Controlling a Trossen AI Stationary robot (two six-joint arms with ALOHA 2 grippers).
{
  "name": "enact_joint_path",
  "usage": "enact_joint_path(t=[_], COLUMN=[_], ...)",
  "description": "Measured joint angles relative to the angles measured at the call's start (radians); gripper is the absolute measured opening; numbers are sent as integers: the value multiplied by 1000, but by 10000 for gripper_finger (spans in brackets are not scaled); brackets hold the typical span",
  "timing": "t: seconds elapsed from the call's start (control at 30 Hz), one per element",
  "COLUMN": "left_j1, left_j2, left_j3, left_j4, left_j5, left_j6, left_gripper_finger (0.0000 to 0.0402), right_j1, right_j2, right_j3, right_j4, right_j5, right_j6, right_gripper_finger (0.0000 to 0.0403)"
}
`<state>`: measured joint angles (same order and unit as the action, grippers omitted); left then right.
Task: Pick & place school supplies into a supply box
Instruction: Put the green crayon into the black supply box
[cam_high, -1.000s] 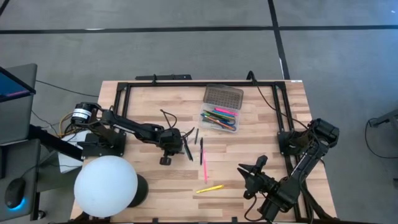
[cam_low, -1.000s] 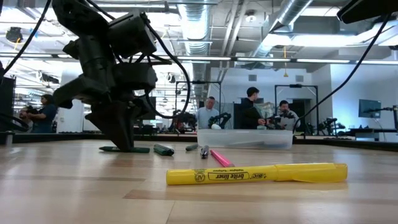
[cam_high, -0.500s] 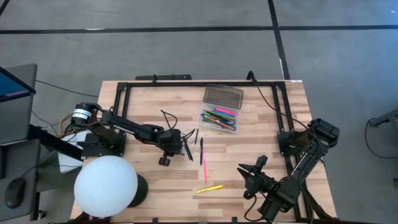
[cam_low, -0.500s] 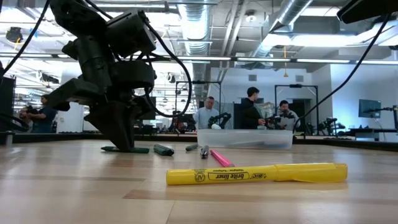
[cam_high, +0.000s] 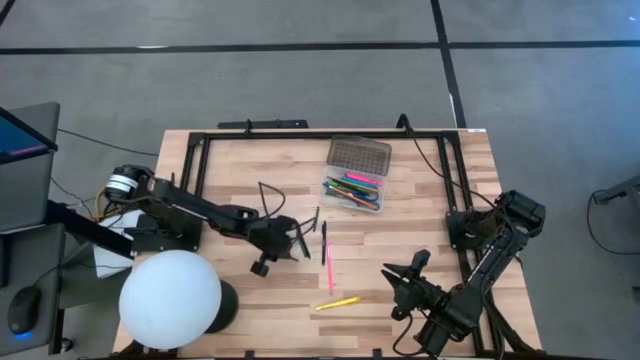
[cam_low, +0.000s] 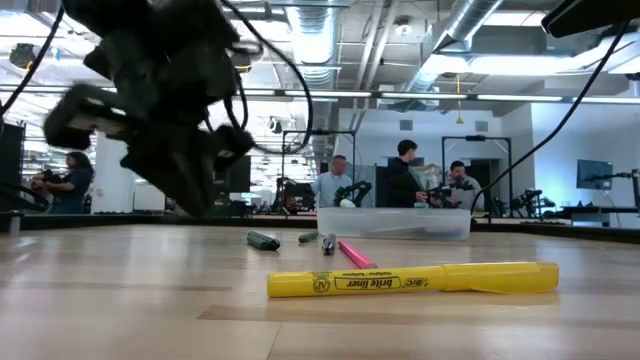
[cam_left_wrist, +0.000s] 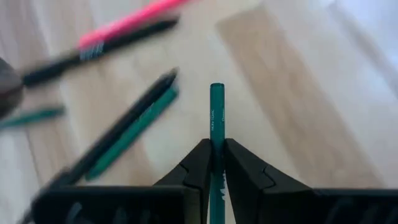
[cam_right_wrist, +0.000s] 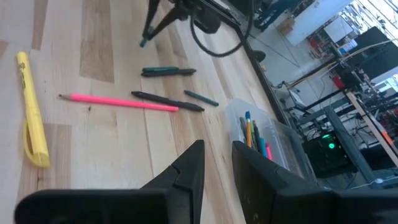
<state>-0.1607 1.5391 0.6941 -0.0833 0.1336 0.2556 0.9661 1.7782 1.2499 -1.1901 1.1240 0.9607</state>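
Gripping one green pen (cam_left_wrist: 216, 118): left gripper (cam_left_wrist: 213, 163).

Bare wood wide open across table (cam_high: 230, 300) near edge, left of yellow highlighter (cam_high: 337, 302). Loose cluster blocks centre: pink pen (cam_high: 329, 268), black pen (cam_high: 324, 240), dark green pens (cam_high: 304, 243) lying close together. Left gripper (cam_high: 297, 240) sits at cluster's left side, clamped on teal pencil (cam_left_wrist: 216, 118). Supply box (cam_high: 353, 190) and lid (cam_high: 358, 154) fill far centre; clear strip between box and cluster. Black frame (cam_high: 320, 134) rims far edge and sides. White globe (cam_high: 170, 298) crowds near-left corner. Right gripper (cam_high: 398, 280) parked near-right, fingers slightly apart.
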Motion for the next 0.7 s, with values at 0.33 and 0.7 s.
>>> enact_joint_path(t=[0.33, 0.7], left_j1=[-2, 106], left_j2=[-6, -6], left_j3=[2, 3], left_j4=[282, 565], left_j5=[-312, -377], left_j6=[150, 233], left_gripper_finger=[34, 34], right_j1=[-22, -72], right_j2=[0, 0], right_j3=[0, 0], right_j4=[1, -6], right_j5=[0, 0], right_j6=[0, -3], right_gripper_finger=[75, 75])
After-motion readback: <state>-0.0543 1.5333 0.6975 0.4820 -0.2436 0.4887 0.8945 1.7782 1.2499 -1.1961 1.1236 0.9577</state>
